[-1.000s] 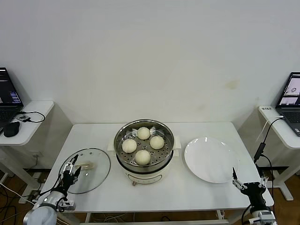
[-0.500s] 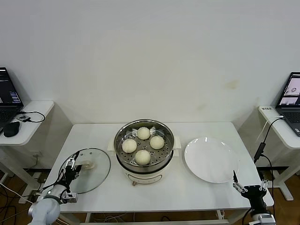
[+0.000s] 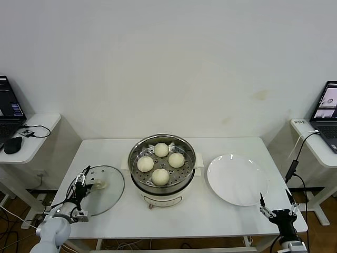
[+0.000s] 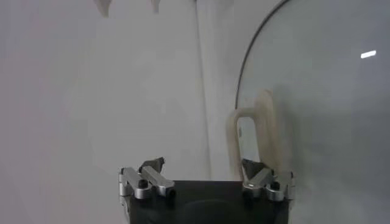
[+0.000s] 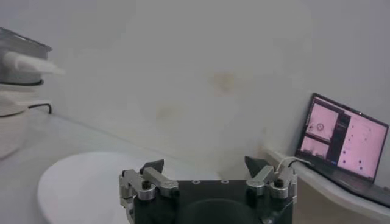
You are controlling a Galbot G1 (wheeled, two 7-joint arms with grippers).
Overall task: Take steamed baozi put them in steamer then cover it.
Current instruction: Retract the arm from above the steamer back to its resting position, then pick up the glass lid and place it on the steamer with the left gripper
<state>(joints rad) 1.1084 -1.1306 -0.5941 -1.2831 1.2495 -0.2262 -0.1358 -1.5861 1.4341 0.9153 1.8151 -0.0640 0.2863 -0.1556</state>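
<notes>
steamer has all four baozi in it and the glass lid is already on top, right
Not quite. The steamer does hold all four baozi, but the glass lid is not on it: the head view shows it lying on the table to the steamer's left, by the left gripper.

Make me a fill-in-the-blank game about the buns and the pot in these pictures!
1. The number of baozi sitting inside the steamer is ____.
2. The white plate beside the steamer holds ____ buns.
3. The cover lies flat on the table, on the robot's ____ side of the steamer.
4. The left tool is open at the cover's edge, while the right tool waits open near the ____.

Missing words: four; no; left; plate
</notes>
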